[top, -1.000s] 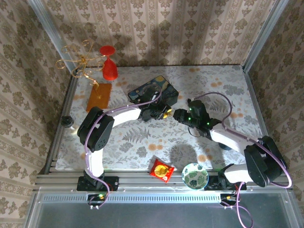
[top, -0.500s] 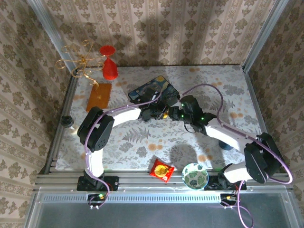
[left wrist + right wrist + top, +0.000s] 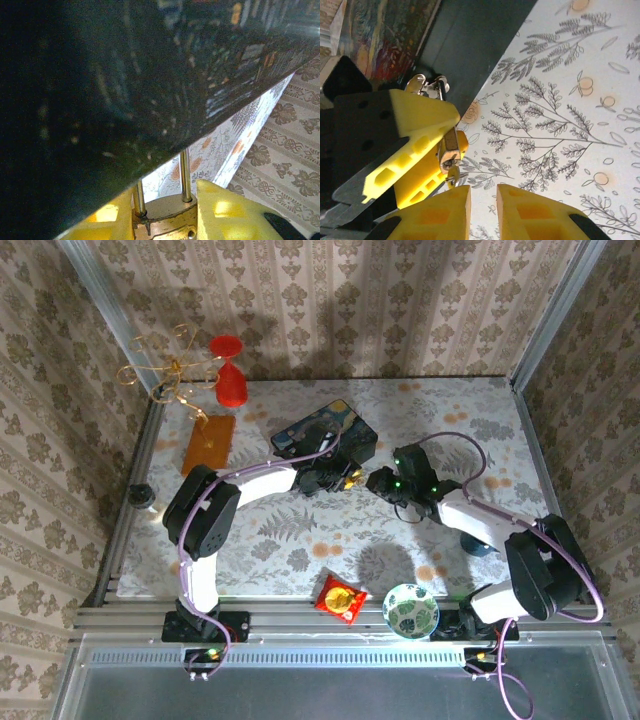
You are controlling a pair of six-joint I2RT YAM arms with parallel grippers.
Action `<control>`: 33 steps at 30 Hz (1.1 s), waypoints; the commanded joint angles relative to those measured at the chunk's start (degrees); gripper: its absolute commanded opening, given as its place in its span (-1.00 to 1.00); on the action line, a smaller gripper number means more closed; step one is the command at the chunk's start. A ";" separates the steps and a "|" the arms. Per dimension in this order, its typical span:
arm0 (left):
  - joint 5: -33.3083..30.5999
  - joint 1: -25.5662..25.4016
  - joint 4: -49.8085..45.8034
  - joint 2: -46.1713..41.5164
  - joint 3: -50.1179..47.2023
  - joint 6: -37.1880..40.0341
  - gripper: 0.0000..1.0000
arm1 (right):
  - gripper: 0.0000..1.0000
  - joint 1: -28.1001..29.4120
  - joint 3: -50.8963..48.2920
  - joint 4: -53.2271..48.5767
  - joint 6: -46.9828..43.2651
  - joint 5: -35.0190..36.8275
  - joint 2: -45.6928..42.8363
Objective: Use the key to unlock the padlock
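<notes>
Right gripper (image 3: 378,480) has backed off from the left gripper (image 3: 345,478): half a second ago the two were touching, now there is a short gap between them, same as a second ago. Left arm, box and clutter unchanged. Left gripper is clamped on the padlock (image 3: 167,227), a yellow finger (image 3: 230,210) on either side of the brass body, right at the near lower edge of the dark blue box (image 3: 322,430). Left wrist view: the shackle (image 3: 184,175) has two thin rods running up to the box edge, which cuts diagonally across the frame, with a sliver of table and wall past it. Right wrist view: the padlock's end faces the camera with a small metal bit (image 3: 452,174) below it, too small to identify. Right jaws are nearly together with a thin gap, nothing in it, tips just beside the padlock and apart from it. Open room: bare floral table (image 3: 470,430) right of and behind the right gripper out to the right rail, plus a clear strip in front of both grippers. Bowl (image 3: 410,610) and red packet (image 3: 340,598) sit near the front edge; orange block (image 3: 208,445) and red goblet (image 3: 230,375) are at far left, well apart.
</notes>
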 commanded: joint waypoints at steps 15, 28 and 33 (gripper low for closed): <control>3.27 -0.14 3.33 -1.54 -0.46 -1.16 -1.00 | -0.55 -0.94 -0.76 8.95 6.38 -4.58 4.30; 3.53 -0.14 3.31 -1.54 -0.02 -0.99 -1.00 | -0.92 -1.46 -2.35 16.13 11.74 -7.64 7.19; 3.50 -0.19 4.03 -1.54 -0.57 -1.15 -1.00 | -1.00 -2.12 -6.21 25.26 20.19 -10.08 9.39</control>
